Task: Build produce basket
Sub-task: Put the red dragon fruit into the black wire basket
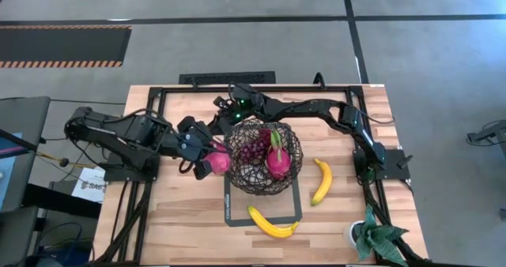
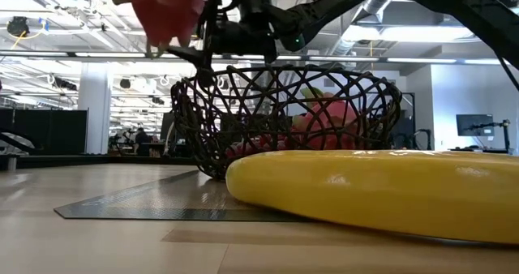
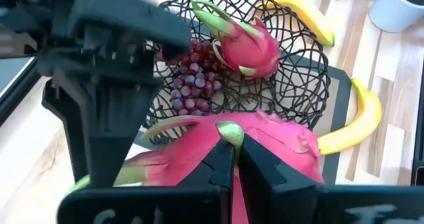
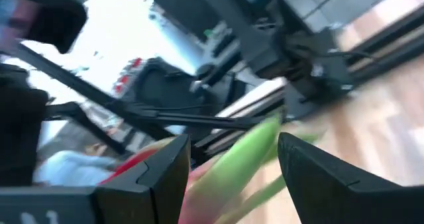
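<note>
Your count: two dragon fruits (image 1: 277,161), long axis near-far, one pinched by left gripper (image 1: 207,161); two bananas (image 1: 273,223); right gripper (image 1: 229,113) spread.

I look down on a pale wooden table (image 1: 190,219) standing on grey concrete floor (image 1: 237,46), with a hazard-striped mat (image 1: 63,44) beyond it. Behind the table, bright ceiling lights (image 2: 49,59) line an open workshop.
</note>
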{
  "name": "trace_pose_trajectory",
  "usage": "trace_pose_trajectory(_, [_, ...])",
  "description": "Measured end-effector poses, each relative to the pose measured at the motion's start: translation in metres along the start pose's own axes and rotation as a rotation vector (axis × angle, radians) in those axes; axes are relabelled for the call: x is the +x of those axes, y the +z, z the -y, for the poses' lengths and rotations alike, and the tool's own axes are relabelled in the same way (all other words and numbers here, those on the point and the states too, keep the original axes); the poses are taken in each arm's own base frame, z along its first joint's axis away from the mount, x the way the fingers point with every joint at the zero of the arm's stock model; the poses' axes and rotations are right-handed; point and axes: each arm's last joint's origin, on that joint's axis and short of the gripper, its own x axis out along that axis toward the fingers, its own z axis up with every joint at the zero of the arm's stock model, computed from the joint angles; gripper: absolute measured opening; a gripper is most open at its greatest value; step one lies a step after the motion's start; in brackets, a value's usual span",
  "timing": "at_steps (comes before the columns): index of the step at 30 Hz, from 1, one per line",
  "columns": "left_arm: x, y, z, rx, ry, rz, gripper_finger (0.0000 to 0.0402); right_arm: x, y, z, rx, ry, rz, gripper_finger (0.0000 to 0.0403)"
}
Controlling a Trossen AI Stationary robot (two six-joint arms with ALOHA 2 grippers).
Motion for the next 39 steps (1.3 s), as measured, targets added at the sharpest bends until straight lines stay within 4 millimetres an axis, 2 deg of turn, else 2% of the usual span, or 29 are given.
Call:
trace_pose_trajectory(8, [0.000, 0.000, 0.001, -0.002, -0.016, -0.002, 0.0000, 0.005, -0.013, 0.007, -0.036, -0.164, -0.021, 0.0248])
trace_pose_trajectory(12, [0.000, 0.000, 0.001, -0.002, -0.017, -0.004, 0.0000, 0.004, -0.014, 0.009, -0.025, -0.175, -0.035, 0.0246])
trace_pose_trajectory(14, [0.000, 0.000, 0.001, -0.002, -0.018, -0.005, 0.0000, 0.003, -0.014, 0.010, -0.018, -0.179, -0.036, 0.0233])
trace_pose_trajectory(17, [0.000, 0.000, 0.001, -0.001, -0.028, -0.012, 0.0000, 0.001, -0.012, 0.012, -0.016, -0.179, -0.031, 0.0178])
trace_pose_trajectory(21, [0.000, 0.000, 0.001, -0.001, -0.031, -0.013, 0.0000, 0.000, -0.011, 0.012, -0.040, -0.149, -0.051, 0.0047])
trace_pose_trajectory(23, [0.000, 0.000, 0.001, -0.001, -0.031, -0.013, 0.0000, -0.002, -0.010, 0.012, -0.062, -0.138, -0.058, 0.0016])
trace_pose_trajectory(34, [0.000, 0.001, 0.000, 0.068, -0.003, 0.004, 0.0011, -0.009, -0.004, 0.017, -0.048, -0.143, -0.044, 0.0002])
trace_pose_trajectory(39, [0.000, 0.002, -0.005, 0.092, 0.014, -0.002, 0.0027, -0.030, 0.016, 0.012, -0.099, -0.163, -0.013, 0.0002])
